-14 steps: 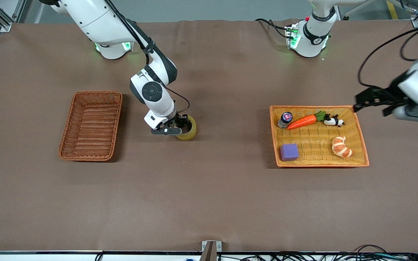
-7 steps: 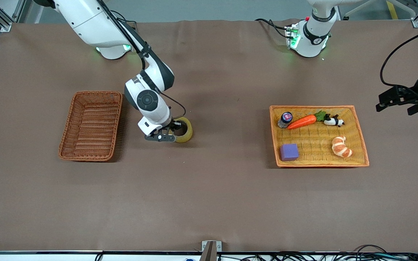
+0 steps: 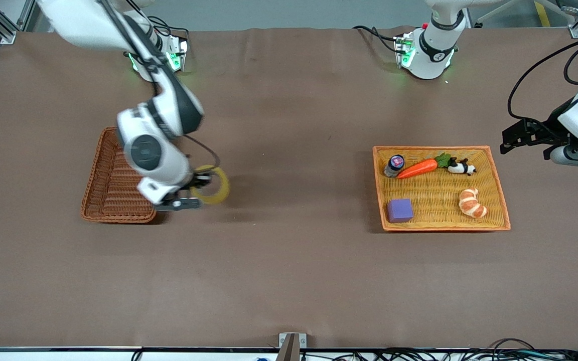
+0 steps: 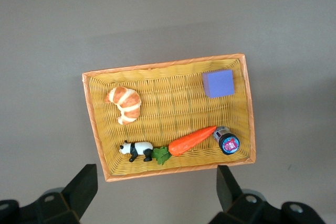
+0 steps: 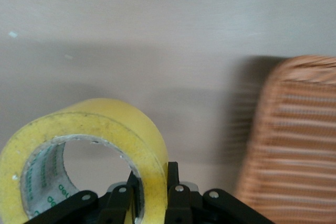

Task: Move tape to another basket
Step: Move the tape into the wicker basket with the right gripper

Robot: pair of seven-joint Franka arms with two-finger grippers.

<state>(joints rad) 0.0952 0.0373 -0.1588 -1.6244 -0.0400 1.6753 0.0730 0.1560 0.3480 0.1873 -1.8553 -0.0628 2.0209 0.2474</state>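
My right gripper [image 3: 199, 184] is shut on the wall of the yellowish tape roll [image 3: 212, 185] and holds it in the air over the bare table, just beside the reddish-brown wicker basket [image 3: 113, 185] at the right arm's end. In the right wrist view the tape [image 5: 105, 135] is held roughly flat between my fingers [image 5: 173, 182], and the basket's rim [image 5: 294, 129] lies close by. My left gripper [image 3: 527, 135] is open and empty, in the air beside the orange tray [image 3: 494, 173] at the left arm's end.
The orange tray [image 4: 92, 124] holds a croissant [image 3: 472, 203], a purple cube [image 3: 400, 210], a carrot [image 3: 419, 168], a toy panda [image 3: 462, 167] and a small bottle [image 3: 394, 165]. The table's brown cloth lies bare between basket and tray.
My right gripper has lifted the tape off the table and carried it toward the wicker basket. The left arm has shifted a little beside the orange tray.
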